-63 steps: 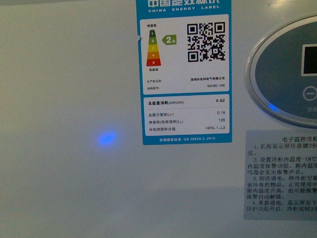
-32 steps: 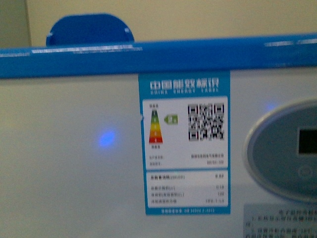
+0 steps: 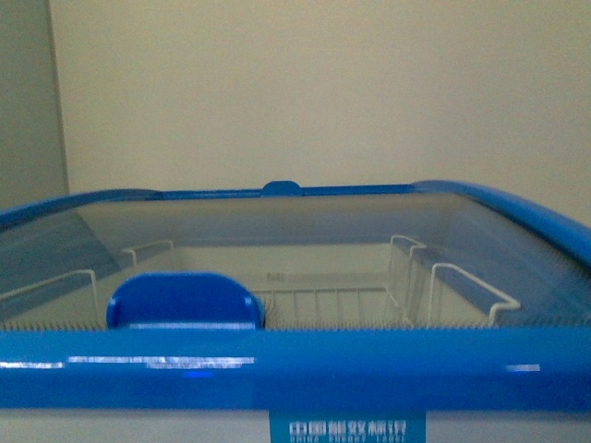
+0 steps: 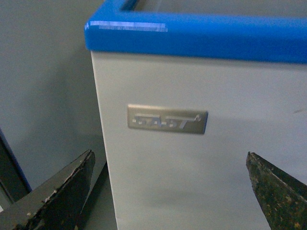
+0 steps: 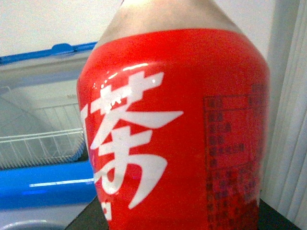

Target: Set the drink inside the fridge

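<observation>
Our right gripper (image 5: 177,221) is clasping the drink bottle (image 5: 172,129), left gripper (image 4: 168,191) gaping empty, as we are facing the chest fridge (image 3: 295,369), bottle not yet inside.

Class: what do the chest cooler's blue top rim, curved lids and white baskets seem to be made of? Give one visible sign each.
Blue top rim: probably glossy moulded plastic, given its streaky highlights. White wire baskets: thin rods, likely coated metal. Curved sliding lids: clear glass or similar, since those baskets show through.
</observation>
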`<action>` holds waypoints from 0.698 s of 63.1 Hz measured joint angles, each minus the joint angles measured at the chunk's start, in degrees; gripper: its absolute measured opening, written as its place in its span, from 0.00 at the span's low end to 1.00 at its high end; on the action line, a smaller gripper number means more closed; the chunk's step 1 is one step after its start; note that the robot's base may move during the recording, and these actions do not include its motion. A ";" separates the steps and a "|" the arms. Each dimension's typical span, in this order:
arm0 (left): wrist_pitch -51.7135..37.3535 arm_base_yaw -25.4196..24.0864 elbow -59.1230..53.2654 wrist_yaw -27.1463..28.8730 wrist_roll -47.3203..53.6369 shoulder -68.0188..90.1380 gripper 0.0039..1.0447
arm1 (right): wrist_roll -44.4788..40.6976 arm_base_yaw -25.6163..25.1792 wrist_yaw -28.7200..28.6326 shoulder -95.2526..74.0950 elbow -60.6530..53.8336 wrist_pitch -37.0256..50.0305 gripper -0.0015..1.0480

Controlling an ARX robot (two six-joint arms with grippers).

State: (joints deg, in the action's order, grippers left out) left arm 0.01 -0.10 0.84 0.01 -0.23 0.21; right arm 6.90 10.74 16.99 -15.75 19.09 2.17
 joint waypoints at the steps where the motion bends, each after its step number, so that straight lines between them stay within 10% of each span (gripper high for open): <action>1: 0.00 0.00 0.00 0.00 -0.02 -0.02 0.92 | 0.00 0.00 0.00 0.00 0.00 0.00 0.36; 31: 0.02 0.00 0.00 -0.04 -0.02 0.00 0.92 | -0.09 0.02 -0.02 0.00 0.07 0.09 0.36; 44: -6.32 -5.79 4.07 -12.74 -5.35 17.62 0.92 | -0.11 0.02 -0.07 0.00 0.07 0.09 0.36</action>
State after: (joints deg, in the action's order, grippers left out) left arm -6.31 -5.89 4.91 -12.73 -5.58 17.82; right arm 6.79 10.76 16.93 -15.75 19.16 2.26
